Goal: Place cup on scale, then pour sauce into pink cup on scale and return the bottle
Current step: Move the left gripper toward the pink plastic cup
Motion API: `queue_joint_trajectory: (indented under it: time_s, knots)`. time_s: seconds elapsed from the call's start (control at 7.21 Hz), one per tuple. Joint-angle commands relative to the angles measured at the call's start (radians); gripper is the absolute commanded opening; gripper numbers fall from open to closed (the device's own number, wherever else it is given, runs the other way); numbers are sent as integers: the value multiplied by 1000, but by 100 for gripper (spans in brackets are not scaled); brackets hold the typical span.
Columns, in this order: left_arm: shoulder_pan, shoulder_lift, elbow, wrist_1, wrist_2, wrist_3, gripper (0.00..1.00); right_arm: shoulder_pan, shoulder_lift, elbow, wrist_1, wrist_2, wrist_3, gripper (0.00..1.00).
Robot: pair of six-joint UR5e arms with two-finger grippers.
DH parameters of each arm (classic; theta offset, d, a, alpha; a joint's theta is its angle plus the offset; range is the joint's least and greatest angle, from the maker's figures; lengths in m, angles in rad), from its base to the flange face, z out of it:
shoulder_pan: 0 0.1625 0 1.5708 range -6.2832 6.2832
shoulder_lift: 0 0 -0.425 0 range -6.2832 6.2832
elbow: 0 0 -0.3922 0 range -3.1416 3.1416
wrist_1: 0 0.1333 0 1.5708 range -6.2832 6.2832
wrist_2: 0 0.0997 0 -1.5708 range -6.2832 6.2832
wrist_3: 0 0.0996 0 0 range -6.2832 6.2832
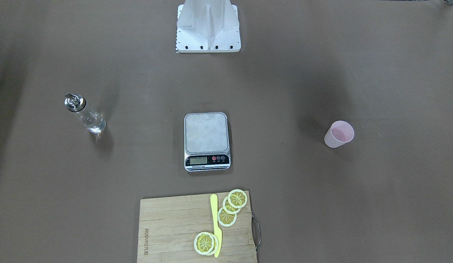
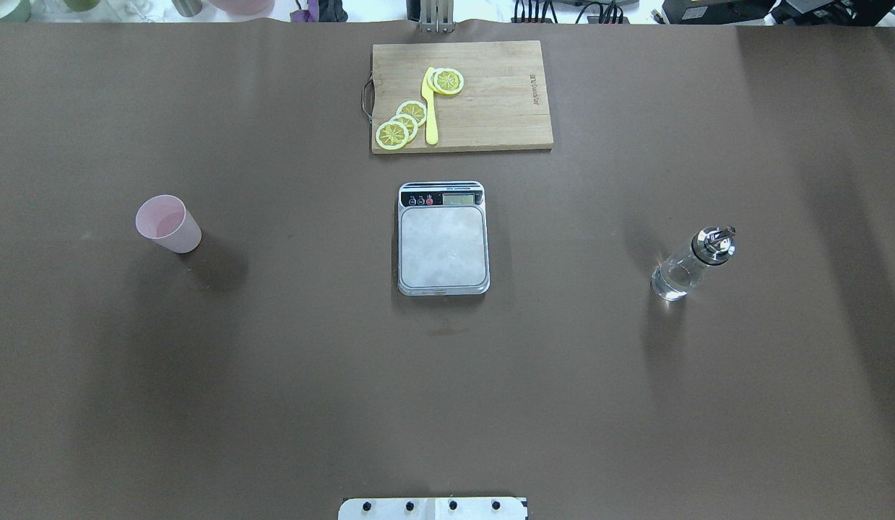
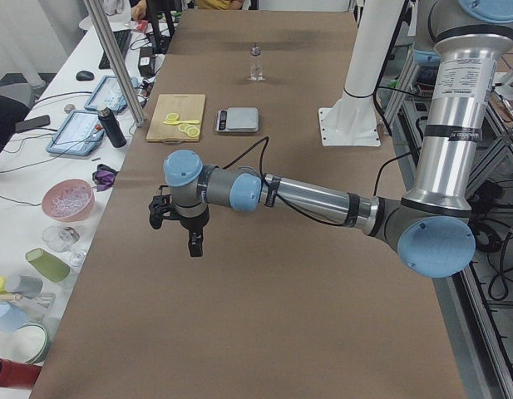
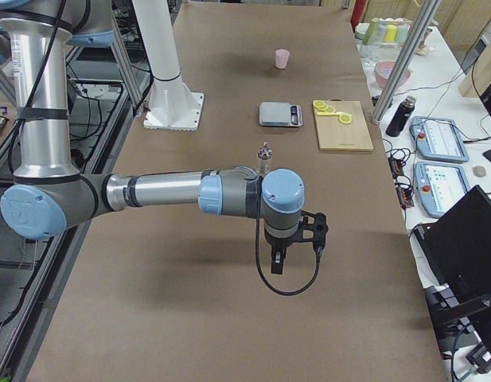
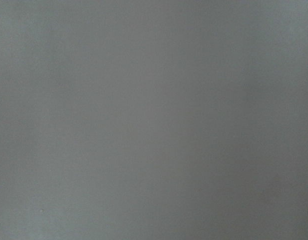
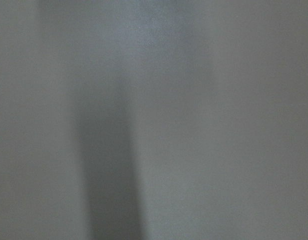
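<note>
Although the left gripper point(image 3: 194, 246) shows only in the exterior left view, it can be seen pointing down above the brown table point(image 2: 274, 375) at the end of the near arm. From that view I cannot tell how far its fingers are parted, and nothing can be made out between them. The right gripper point(image 4: 277, 263) likewise shows only in the exterior right view, pointing down from the near arm above the table, and its opening cannot be judged either. Both wrist cameras give only a blurred grey surface.

Out from the grippers, the pale pink cup point(image 2: 167, 224) stands upright on the table on the robot's left side, mouth up, well apart from the digital kitchen scale point(image 2: 443, 242). The scale sits at the middle of the table, its black display strip on the side away from the robot. On the robot's right side, well apart from the scale, stands the clear glass bottle point(image 2: 691, 264), upright, its shiny metal pourer at the top. A clear sauce point(image 2: 671, 282) fills its lower part.

Beyond the scale, farther from the robot, lies a wooden cutting board point(image 2: 498, 108). It carries lemon slices point(image 2: 412, 113) and a yellow knife point(image 2: 430, 108). The white robot pedestal point(image 1: 208, 25) stands at the table's near edge, in line with the scale.
</note>
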Motion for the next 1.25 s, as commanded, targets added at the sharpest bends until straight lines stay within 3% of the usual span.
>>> queue_joint_trajectory:
  time_s: [0.0, 0.69, 0.83, 1.11]
  knots:
    - [97, -38, -42, -3, -2, -182, 99, 0, -2, 2, 0, 0, 0, 100]
    - [320, -147, -67, -14, 6, -462, 99, -12, -14, 49, 30, 0, -14, 100]
    - [355, -160, -63, -14, 7, -490, 99, -35, -25, 56, 61, 2, -32, 100]
    - [380, -178, -23, -38, 7, -491, 97, -78, -108, 51, 232, 5, -37, 100]
